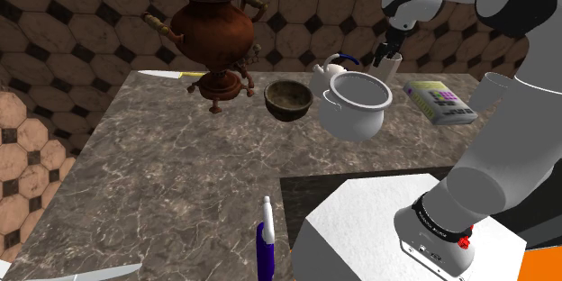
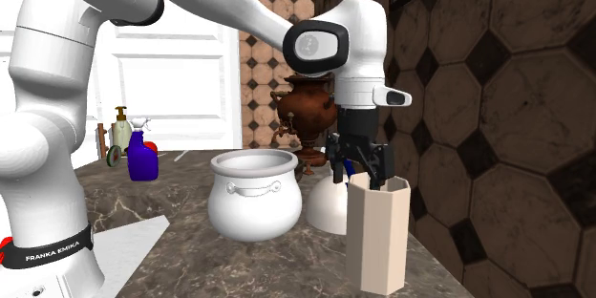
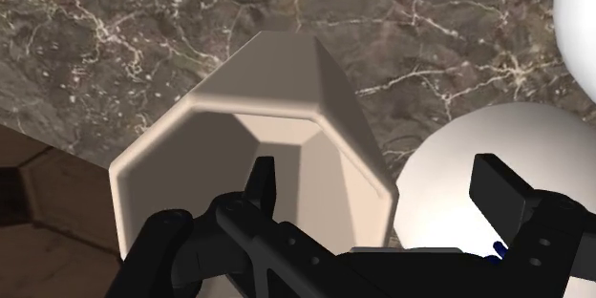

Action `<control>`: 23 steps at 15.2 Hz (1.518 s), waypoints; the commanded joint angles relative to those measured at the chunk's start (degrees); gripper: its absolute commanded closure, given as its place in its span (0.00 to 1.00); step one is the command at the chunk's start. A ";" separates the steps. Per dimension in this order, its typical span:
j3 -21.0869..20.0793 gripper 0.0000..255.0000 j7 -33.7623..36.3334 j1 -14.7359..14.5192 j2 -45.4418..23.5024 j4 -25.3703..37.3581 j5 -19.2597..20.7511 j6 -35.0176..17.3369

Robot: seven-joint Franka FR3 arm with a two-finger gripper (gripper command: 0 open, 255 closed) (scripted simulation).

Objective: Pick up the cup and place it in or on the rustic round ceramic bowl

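The cup (image 2: 377,239) is a tall, beige, eight-sided beaker standing upright on the marble counter by the tiled wall. My gripper (image 2: 360,168) hangs open just above its rim. In the wrist view, one finger (image 3: 262,180) is over the cup's (image 3: 239,124) hollow and the other (image 3: 501,186) is outside its wall, over the white teapot (image 3: 478,153). Neither finger touches the cup. In the shoulder view the gripper (image 1: 389,52) is at the top of the cup (image 1: 394,68). The dark brown round bowl (image 1: 288,99) sits mid-counter, towards the shoulder view's left of the cup.
A white two-handled pot (image 1: 358,104) stands between bowl and cup, with the teapot (image 1: 334,66) behind it. A copper samovar (image 1: 214,31) is left of the bowl. A green-grey keypad box (image 1: 439,101), a knife (image 1: 167,74) and a blue bottle (image 1: 266,250) also lie on the counter.
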State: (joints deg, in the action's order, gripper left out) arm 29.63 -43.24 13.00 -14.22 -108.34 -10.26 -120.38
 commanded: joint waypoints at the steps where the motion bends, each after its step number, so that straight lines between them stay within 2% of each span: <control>1: 0.00 0.00 -0.01 0.00 -0.01 -0.03 -0.01 -0.05; 3: 0.00 0.00 -0.01 0.00 -0.01 -0.02 -0.01 -0.03; 4: 0.00 1.00 -0.01 0.00 -0.01 -0.02 -0.01 -0.03; 13: 0.00 1.00 -0.01 0.00 -0.01 -0.03 -0.01 -0.05; 23: 0.55 1.00 1.47 -0.38 2.78 4.47 1.98 6.79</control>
State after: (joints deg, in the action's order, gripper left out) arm 30.11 -41.86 12.61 -11.71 -104.44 -8.47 -114.36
